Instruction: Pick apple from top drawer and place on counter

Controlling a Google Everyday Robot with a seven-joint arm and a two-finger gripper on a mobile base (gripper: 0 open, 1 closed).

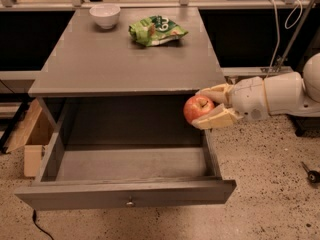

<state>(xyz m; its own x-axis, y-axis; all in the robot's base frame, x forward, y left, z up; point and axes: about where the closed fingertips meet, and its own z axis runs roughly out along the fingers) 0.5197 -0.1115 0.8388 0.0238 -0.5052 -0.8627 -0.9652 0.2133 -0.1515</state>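
Gripper [201, 109]: hangs just under the front right corner of the counter [125, 64], reaching in from the right on a thick white arm [280, 94]. Clamps the apple [197, 107] between both pale fingers [215, 93], one across the top, one underneath. Closed down onto the fruit, not fully together.

Apple: red with a yellowish patch, stem dimple facing up. Rides in the air, below the level of the counter top and in front of its front edge, near the right corner. Sits above the right side wall of the top drawer [125, 195], toward that wall's rear end. Touches neither the counter nor the drawer floor, as far as can be told.

Top drawer: stands pulled well out toward the front. Shows a flat grey front panel with a small round knob [130, 202] at its centre.

Counter: carries a white bowl [105, 15] near the rear left corner and a green snack bag [156, 30] near the rear edge, right of centre. Both well apart from the apple and from each other.

Around the bench: pale wooden box [31, 146] on the speckled floor by the left side, partly hidden behind the drawer's left wall. Cable [278, 34] hanging beyond the rear right corner. Small dark item [311, 174] on the floor at far right, too small to identify.
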